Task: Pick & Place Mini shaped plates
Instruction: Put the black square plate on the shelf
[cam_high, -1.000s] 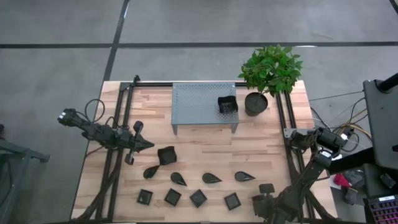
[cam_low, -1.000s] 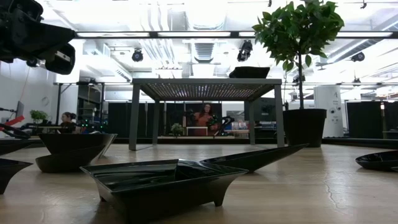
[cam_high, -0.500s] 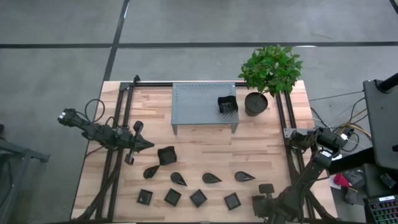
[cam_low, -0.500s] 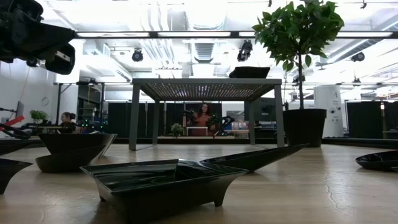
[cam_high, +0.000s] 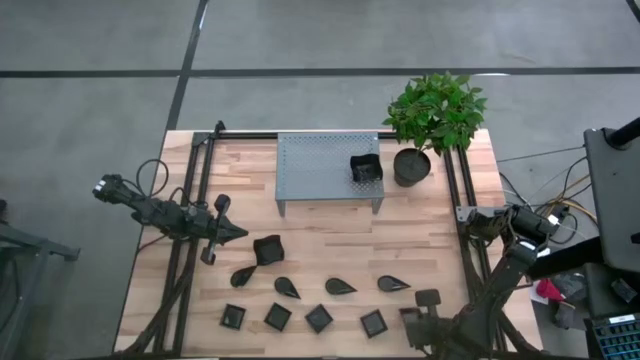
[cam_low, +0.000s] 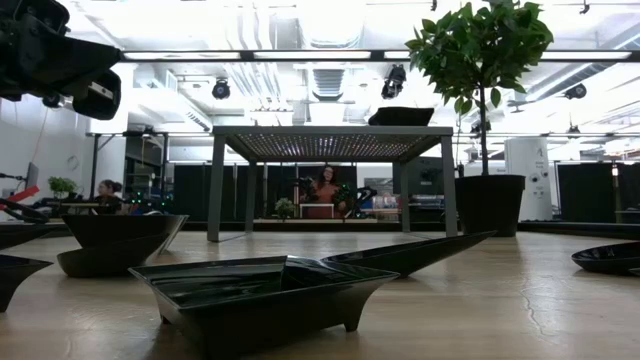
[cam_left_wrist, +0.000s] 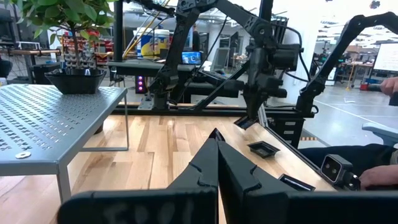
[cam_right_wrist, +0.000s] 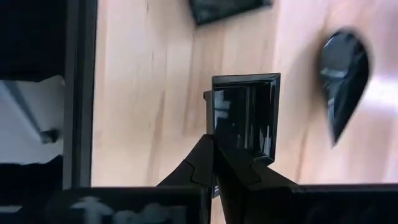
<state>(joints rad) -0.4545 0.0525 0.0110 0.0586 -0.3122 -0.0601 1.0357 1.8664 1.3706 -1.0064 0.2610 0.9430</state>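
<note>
Several mini shaped plates lie on the wooden table: a row of small squares, teardrops, and a wavy-edged square. One more plate sits on the grey perforated stand. My right gripper is at the table's near right, pointing steeply down. It is shut on a small square plate. My left gripper waits shut and level at the table's left, touching nothing. My right gripper pinches the small square plate between its two fingers by one side wall, near a corner. The fingers come from above, slanting down. The plate stands out beyond the fingertips, lifted clear of the table.
A potted plant stands beside the stand at the far right. Black frame rails run along the table's left side and right side. A teardrop plate lies on the table beyond the held plate. People sit in the room beyond the table.
My right gripper has risen a little with the small square plate. The other plates and the left arm have kept still.
</note>
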